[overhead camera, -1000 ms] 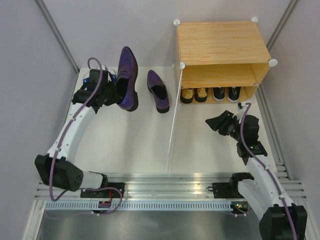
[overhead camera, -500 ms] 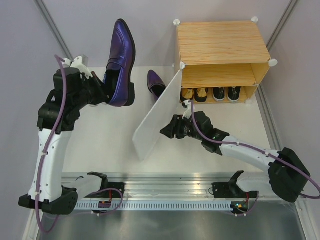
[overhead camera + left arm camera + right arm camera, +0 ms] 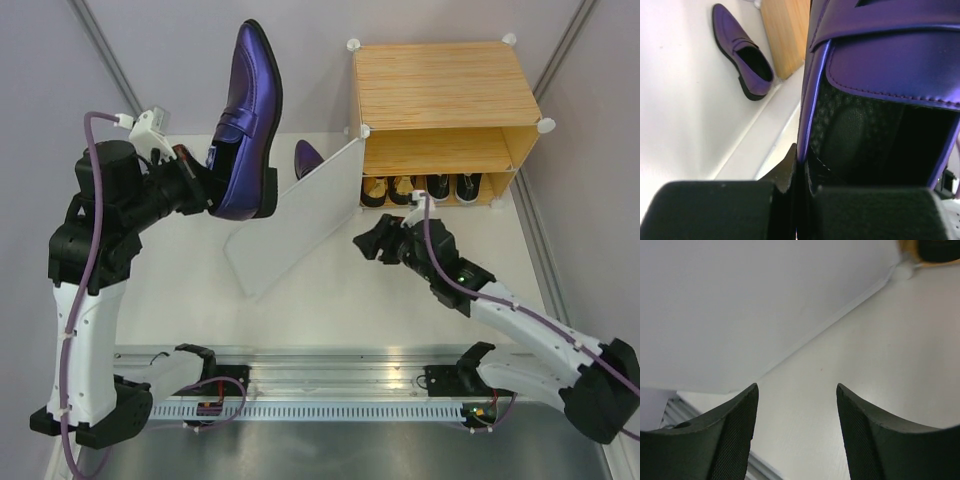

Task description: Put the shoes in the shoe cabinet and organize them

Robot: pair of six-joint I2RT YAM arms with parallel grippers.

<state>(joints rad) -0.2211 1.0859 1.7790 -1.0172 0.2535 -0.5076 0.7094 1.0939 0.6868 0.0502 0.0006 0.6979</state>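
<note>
my left gripper (image 3: 203, 184) pinches one purple shoe (image 3: 247, 105) by its heel wall, high left of the shoe cabinet (image 3: 440, 90). my right gripper (image 3: 372, 243) gapes empty near the door panel (image 3: 295, 222), which the long toe could strike, twisting loose.

Robotics laboratory test cell. Plain grey panel walls (image 3: 40, 100) enclose a flat white surface (image 3: 330, 310) on the left, far and right sides. A slotted aluminium rail (image 3: 330, 385) along the near edge carries two white robot arms (image 3: 85, 330) with exposed purple cables (image 3: 88, 150).
</note>
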